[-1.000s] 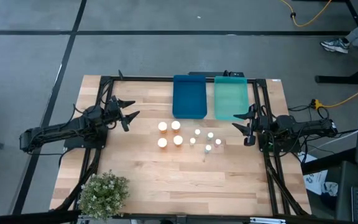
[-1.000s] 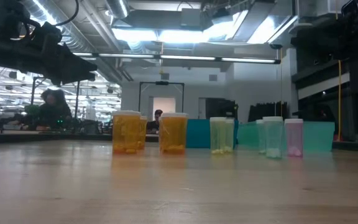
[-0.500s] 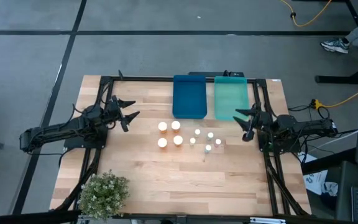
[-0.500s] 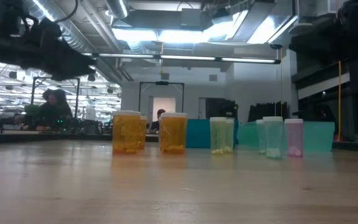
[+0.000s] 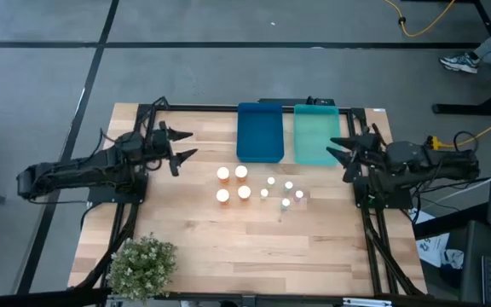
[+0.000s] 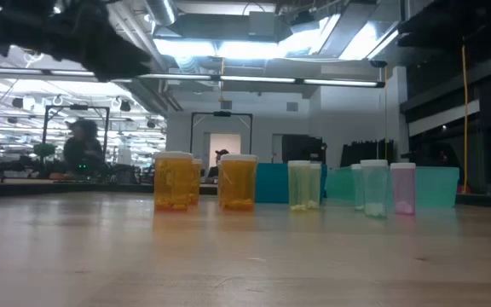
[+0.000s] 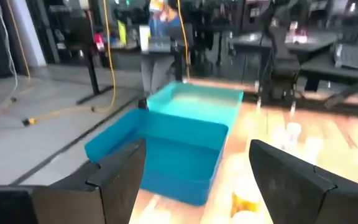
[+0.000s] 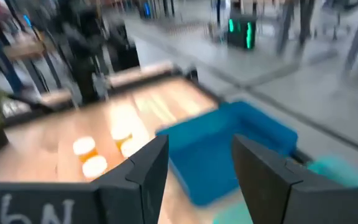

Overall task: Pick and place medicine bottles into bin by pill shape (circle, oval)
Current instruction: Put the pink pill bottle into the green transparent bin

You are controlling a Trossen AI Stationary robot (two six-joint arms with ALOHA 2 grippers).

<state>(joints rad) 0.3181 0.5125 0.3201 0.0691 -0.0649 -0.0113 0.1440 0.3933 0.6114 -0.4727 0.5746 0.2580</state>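
Nine white-capped amber and pale medicine bottles (image 5: 257, 187) stand mid-table before the dark blue tray (image 5: 259, 132) and teal tray (image 5: 316, 134); we hold our left gripper (image 5: 180, 147) and right gripper (image 5: 339, 152) part open, empty, flanking them, ready to pick.

Wooden table (image 5: 228, 247), two arms at sides. Left gripper (image 5: 180, 147) open, left of bottles, above bare wood. Right gripper (image 5: 341, 156) open, beside teal tray (image 5: 315, 134). Blue tray (image 5: 259, 132) beside teal tray, both at far edge. Four amber bottles (image 5: 233, 183) in square, pale bottles (image 5: 281, 193) right of them. Plant (image 5: 141, 266) at near left corner.
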